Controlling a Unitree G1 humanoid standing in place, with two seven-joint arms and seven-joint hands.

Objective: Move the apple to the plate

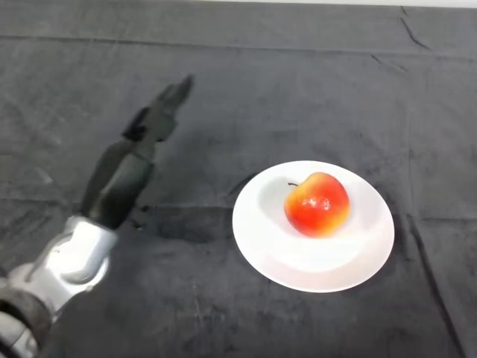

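A red and yellow apple (317, 203) sits on a white plate (313, 268) at the right of centre on the dark cloth. My left hand (153, 123) is to the left of the plate, well apart from it, raised above the cloth. Its fingers (177, 93) are straight and point up and to the right. It holds nothing.
The dark cloth (261, 89) covers the whole table, with a few creases. The silver-grey arm (74, 257) comes in from the lower left corner.
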